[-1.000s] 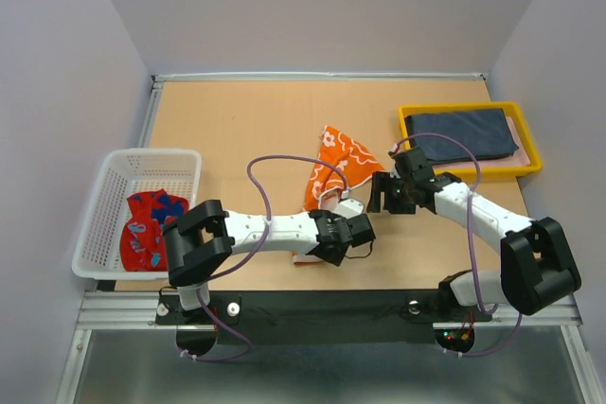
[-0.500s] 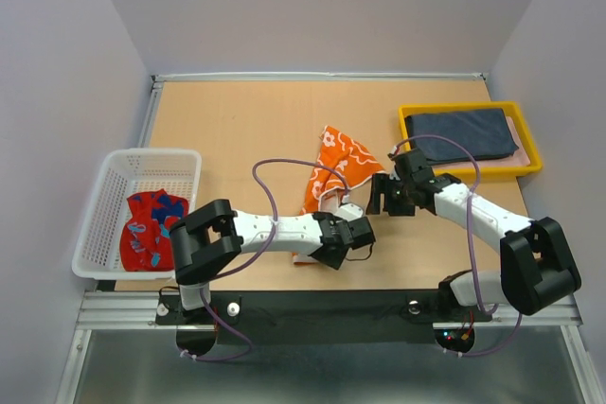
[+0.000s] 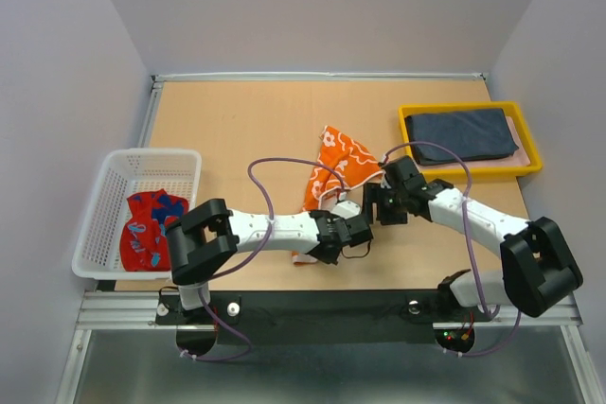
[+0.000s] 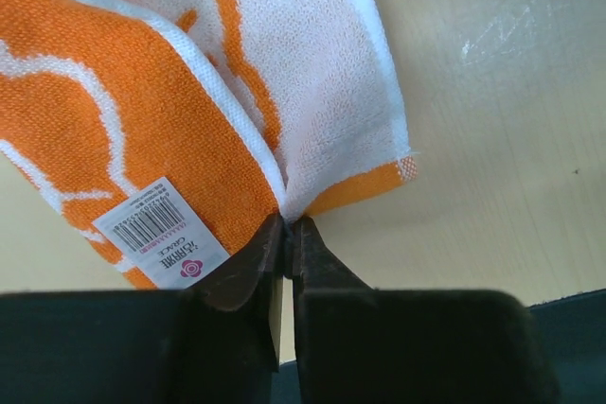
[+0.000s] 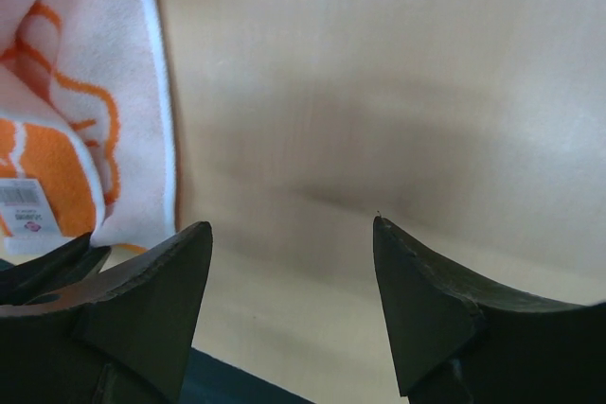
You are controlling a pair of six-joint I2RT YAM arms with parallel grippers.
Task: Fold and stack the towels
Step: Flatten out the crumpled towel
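Nearest the arms' bases, the left gripper reaches out to the right across the tabletop. Its jaws are pressed together on the near edge of the orange towel. The left wrist view shows the grip closely: the two dark tips of the gripper meet on a fold of the orange towel, where a white-bordered edge doubles over. A small white barcode label lies on the cloth just left of the pinch. The towel's pale underside with orange lines is turned up above the tips, and bare wood lies to the right.

Just beside it, the right gripper comes in from the right and points at the same near corner. Its jaws stand spread, with nothing between them. In its own view the gripper frames only bare tabletop, and the orange towel lies off to its left.

The orange towel, patterned in white, lies crumpled near the middle of the tabletop and runs away from the pinched end.

At the left edge stands a white mesh basket with a red towel with blue patches bunched inside. At the far right a yellow tray holds a folded dark navy towel, lying flat.
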